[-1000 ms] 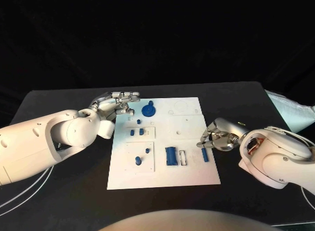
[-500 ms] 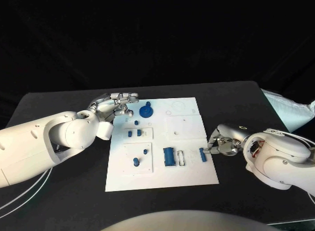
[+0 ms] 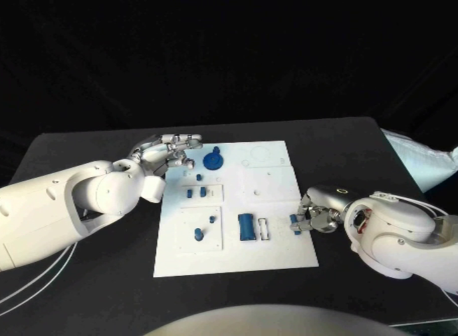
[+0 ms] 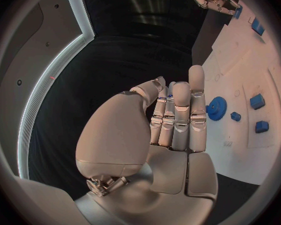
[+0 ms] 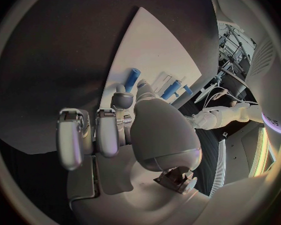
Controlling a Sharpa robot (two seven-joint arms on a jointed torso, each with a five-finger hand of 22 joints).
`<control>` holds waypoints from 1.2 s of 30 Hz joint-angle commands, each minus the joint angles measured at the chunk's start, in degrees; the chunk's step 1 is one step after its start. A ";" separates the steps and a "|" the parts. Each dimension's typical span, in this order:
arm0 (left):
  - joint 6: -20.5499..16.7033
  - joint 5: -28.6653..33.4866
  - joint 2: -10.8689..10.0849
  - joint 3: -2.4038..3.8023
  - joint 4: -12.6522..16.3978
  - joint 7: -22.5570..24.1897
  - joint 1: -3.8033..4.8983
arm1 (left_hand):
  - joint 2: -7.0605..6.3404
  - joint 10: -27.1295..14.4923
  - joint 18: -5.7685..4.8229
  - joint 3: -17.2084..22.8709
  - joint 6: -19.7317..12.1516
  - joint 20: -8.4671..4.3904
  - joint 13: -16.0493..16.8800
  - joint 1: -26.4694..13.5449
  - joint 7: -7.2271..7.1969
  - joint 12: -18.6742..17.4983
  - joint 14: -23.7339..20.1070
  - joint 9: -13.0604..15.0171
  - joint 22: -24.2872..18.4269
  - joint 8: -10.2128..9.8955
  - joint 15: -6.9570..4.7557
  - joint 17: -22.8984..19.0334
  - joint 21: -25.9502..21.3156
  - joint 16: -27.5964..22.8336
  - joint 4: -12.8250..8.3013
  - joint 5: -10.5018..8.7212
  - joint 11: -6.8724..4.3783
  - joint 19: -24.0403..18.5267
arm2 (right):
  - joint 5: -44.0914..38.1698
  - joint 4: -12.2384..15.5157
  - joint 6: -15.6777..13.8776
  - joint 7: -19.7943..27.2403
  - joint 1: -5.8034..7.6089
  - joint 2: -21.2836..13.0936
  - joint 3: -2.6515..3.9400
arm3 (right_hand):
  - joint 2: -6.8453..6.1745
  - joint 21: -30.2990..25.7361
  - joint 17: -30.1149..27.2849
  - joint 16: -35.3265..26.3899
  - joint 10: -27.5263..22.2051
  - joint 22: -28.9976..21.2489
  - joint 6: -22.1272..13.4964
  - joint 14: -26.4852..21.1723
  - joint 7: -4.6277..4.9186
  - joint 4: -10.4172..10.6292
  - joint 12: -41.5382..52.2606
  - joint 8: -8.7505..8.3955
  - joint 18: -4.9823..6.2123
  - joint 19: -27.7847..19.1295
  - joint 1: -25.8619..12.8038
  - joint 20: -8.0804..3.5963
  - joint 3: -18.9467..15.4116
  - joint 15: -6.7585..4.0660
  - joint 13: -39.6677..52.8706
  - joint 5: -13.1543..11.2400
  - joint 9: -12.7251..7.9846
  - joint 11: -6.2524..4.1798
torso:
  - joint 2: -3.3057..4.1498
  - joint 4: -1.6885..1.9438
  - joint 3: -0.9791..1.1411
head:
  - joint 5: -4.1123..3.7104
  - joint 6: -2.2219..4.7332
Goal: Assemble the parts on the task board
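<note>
The white task board (image 3: 274, 245) lies mid-table. On it are a blue gear (image 3: 215, 161) at the far left corner, three small blue parts (image 3: 198, 191), a blue block (image 3: 248, 227) and a blue peg (image 3: 293, 224) lying near the right edge. My left hand (image 3: 174, 148) hovers by the board's far left corner beside the gear (image 4: 215, 106), with its fingers (image 4: 181, 115) straight, held together and holding nothing. My right hand (image 3: 314, 213) sits at the board's right edge, its thumb tip over the peg (image 5: 132, 79). Its other fingers (image 5: 84, 135) are bent and stay apart from the peg.
A white bag (image 3: 426, 161) lies at the table's right edge. Pale cables (image 3: 17, 287) run across the near left of the table. Two more small blue parts (image 3: 204, 227) stand in a raised plate on the board's near left.
My right hand has moved along the board's right edge toward me and now sits beside the blue peg. The left hand has stayed by the gear.
</note>
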 commanded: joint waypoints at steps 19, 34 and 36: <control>1.21 -0.14 0.03 0.03 0.10 0.13 -0.03 | 0.80 -0.69 0.61 -0.29 -0.33 0.16 -0.06 0.03 -0.02 0.50 -0.30 -0.09 -0.16 0.32 0.05 -0.11 -0.38 -0.13 -0.30 -0.19 0.05 -0.16 | -19.78 -2.64 11.66 -0.36 -2.05 4.43 -0.03 | 1.04 0.33 3.47 0.27 -0.22 6.44 1.59 3.79 -0.27 -5.02 -0.74 -1.05 -0.43 1.13 10.82 -0.15 3.73 -0.15 0.11 -10.20 0.33 -0.43 | -0.08 0.04 -0.01 | 0.39 -0.28; 1.31 -0.45 0.01 0.03 0.12 0.03 -0.04 | 0.82 -0.73 0.61 -0.31 -0.35 0.16 -0.06 0.04 -0.02 0.54 -0.33 -0.09 -0.17 0.33 0.06 -0.19 -0.40 -0.14 -0.34 -0.19 0.06 -0.15 | -11.33 -2.37 8.91 -1.17 -2.21 4.12 -0.02 | 3.43 0.53 4.00 0.51 -0.22 6.78 2.26 3.89 -0.57 -7.51 -1.53 -1.63 -0.51 1.33 14.98 -0.49 9.82 -0.46 -0.20 -6.47 0.36 -0.78 | -0.05 0.02 0.01 | 0.37 -0.29; 1.31 -0.48 0.01 0.03 0.13 0.01 -0.04 | 0.82 -0.73 0.61 -0.31 -0.35 0.16 -0.06 0.04 -0.02 0.54 -0.33 -0.09 -0.17 0.33 0.06 -0.19 -0.40 -0.14 -0.34 -0.19 0.06 -0.15 | -7.16 -1.97 6.30 -1.22 -2.12 3.82 0.00 | 3.95 0.61 4.17 0.62 0.03 6.91 2.17 3.93 -0.55 -7.45 -1.48 -1.80 -0.54 1.41 14.63 -0.48 11.02 -0.43 -0.16 -6.14 0.37 -0.73 | -0.05 0.02 0.02 | 0.38 -0.26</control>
